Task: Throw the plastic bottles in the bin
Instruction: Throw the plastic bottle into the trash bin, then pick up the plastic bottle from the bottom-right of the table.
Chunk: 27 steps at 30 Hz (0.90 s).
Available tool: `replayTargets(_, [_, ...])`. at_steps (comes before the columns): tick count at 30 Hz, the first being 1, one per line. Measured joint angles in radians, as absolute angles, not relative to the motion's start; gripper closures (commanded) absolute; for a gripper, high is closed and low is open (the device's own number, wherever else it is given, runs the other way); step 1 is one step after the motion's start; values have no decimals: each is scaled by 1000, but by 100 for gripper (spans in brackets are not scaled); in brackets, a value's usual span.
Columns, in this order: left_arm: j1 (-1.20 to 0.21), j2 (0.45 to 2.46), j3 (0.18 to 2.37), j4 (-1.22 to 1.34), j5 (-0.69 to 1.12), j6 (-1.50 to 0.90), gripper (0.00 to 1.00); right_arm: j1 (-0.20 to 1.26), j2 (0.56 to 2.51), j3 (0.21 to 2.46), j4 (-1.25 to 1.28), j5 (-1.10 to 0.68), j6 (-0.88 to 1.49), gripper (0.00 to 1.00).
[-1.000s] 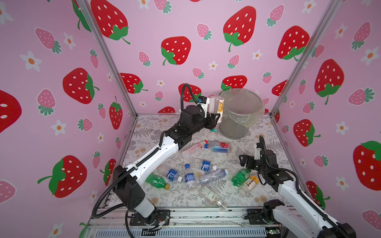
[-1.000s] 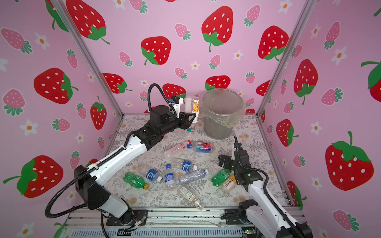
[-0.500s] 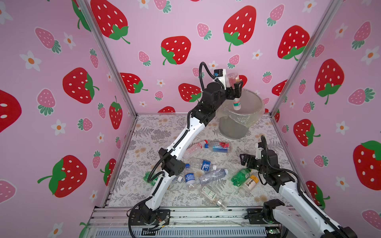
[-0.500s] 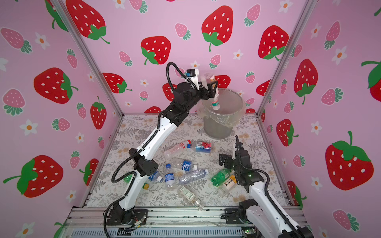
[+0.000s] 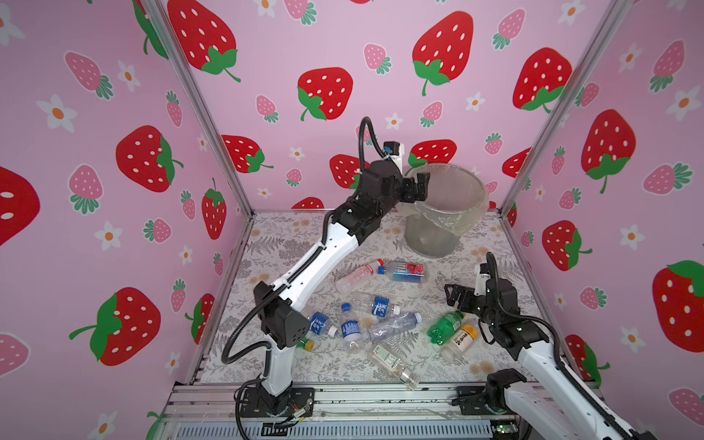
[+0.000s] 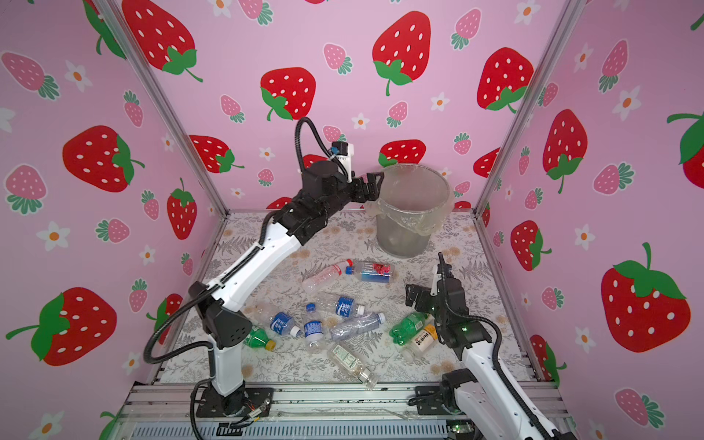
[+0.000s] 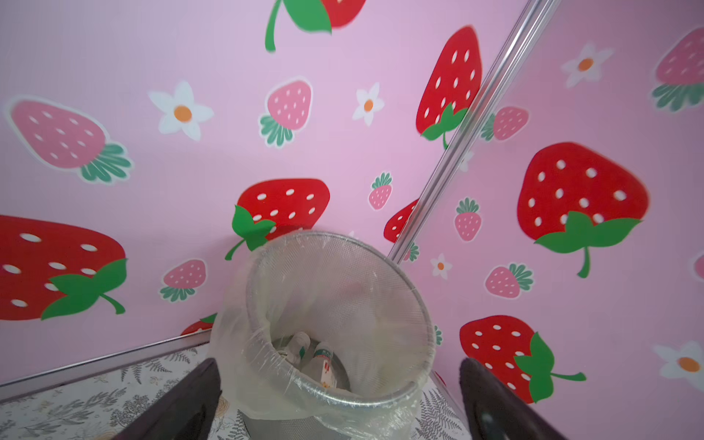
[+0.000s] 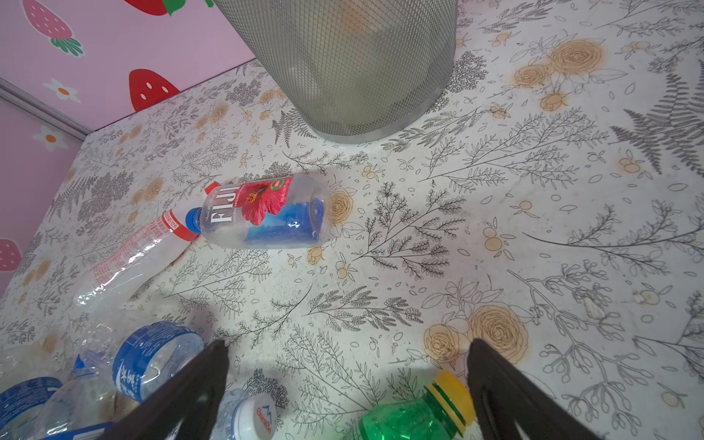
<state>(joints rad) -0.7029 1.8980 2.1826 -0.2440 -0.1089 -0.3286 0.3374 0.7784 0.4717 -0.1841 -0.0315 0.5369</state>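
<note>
Left arm stretches long and high. The left gripper (image 5: 416, 188) hangs at the rim of the bin (image 5: 430, 244), jaws splayed, nothing in them. The bin is round grey mesh under a crinkly clear liner (image 7: 244, 343), standing at the table's (image 5: 495, 263) 1 o'clock. Right arm crouches at 4 o'clock, right gripper (image 5: 458, 296) gaping empty above a ribbed green bottle (image 5: 444, 327). The plastic bottles (image 5: 377, 304), clear and crumpled, are strewn from centre to 6 o'clock.

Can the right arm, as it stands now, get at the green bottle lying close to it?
Probably yes. The green bottle lies right by the right arm, whose jaws stand open and empty, its cap between them in the wrist view. Nothing lies over it; a white-labelled bottle lies beside it.
</note>
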Motion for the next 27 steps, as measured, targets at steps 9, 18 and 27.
replayTargets(9, [-612,1582,1901,-317,-157,-311,1,337,799,472,-185,-44,546,1])
replayTargets(18, [-444,1439,1560,-432,-138,-319,1,337,841,472,-183,-59,575,1])
replayTargets(27, [-371,1298,1423,-472,-127,-318,1,337,930,545,-231,-68,593,1])
